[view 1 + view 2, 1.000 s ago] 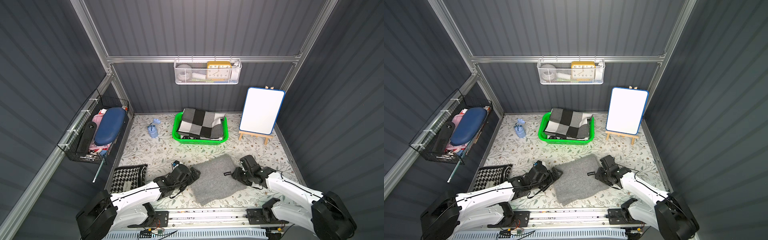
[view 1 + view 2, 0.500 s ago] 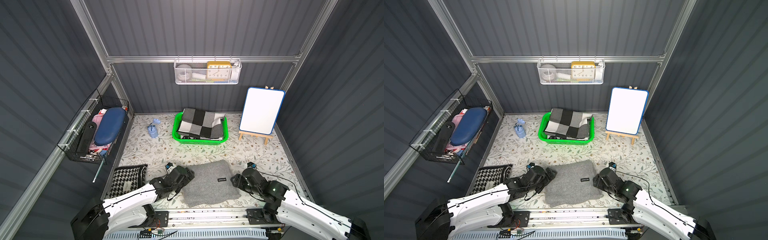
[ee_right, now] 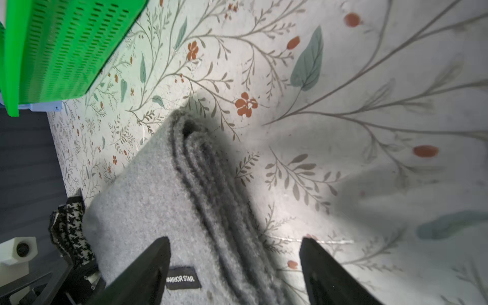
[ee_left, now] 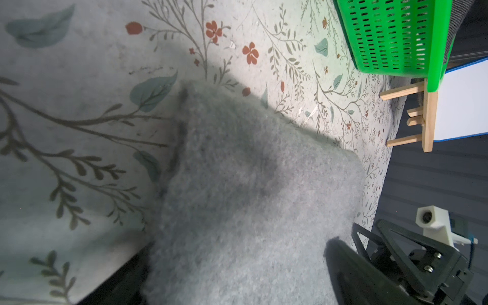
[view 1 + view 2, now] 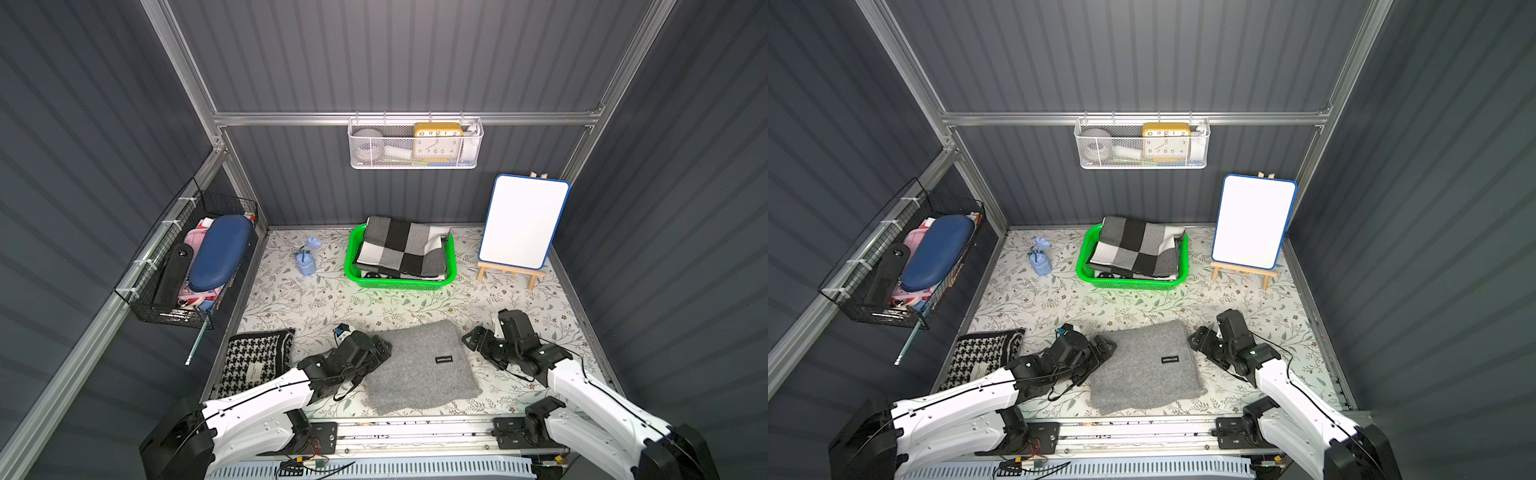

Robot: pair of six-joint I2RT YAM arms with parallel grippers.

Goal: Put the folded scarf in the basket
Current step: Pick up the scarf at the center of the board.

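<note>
Lying on the mat (image 5: pixel 324 299) at the basket's (image 5: pixel 399 283) 6 o'clock, the scarf (image 5: pixel 419 370) has the left gripper (image 5: pixel 382 351) at its 9 o'clock edge and the right gripper (image 5: pixel 469 343) at 3 o'clock, both with fingers spread.

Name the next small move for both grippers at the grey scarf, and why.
Probably close both on the grey scarf. It lies folded on the table, outside the green basket; the left gripper and right gripper stand open at its opposite edges, and each wrist view shows fabric between the jaws, so pinching both sides should lift it folded.
</note>
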